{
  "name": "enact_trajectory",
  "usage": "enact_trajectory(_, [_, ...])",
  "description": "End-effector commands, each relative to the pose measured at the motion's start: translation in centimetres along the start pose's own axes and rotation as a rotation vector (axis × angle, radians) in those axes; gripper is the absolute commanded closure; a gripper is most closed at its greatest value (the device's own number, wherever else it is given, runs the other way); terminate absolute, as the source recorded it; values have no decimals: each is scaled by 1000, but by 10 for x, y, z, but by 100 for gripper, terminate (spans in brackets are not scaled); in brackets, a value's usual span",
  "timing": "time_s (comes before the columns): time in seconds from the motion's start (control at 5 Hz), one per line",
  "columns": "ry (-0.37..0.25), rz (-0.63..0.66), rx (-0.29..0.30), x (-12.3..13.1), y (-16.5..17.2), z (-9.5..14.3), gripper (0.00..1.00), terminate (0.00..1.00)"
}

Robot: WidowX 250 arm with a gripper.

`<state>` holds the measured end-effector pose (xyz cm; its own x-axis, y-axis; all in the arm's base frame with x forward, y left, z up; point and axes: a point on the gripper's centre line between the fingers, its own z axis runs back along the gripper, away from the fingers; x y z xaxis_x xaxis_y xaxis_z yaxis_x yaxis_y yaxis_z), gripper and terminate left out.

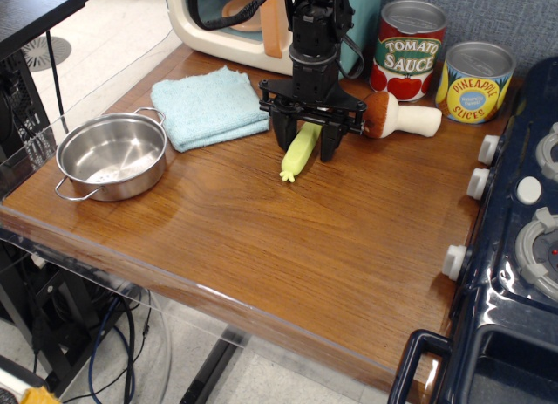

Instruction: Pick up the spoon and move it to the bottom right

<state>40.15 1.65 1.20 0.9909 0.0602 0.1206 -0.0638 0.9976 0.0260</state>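
"TOMATO SAUCE" can (408, 51); "PINEAPPLE SLICES" can (474, 83)

We see the end effector (308, 148) lowered over the spoon (299, 151), its two dark fingers (284, 135) spread apart on either side of the pale yellow-green handle, which lies on the bench (288, 247). The spoon's metal bowl is hidden behind the end effector. Just right of it lies the toy mushroom (404, 116); behind stand a tomato sauce can (408, 49) and a pineapple can (473, 82). To the left we find a blue cloth (207, 107) and a steel pot (112, 155).
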Motion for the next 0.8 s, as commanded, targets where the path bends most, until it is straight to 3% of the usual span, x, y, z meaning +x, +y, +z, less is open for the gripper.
enact_trajectory(0.0, [-36,10,17,-1,5,13,100,0])
enact_trajectory(0.6, [-85,68,3,3,17,46,100,0])
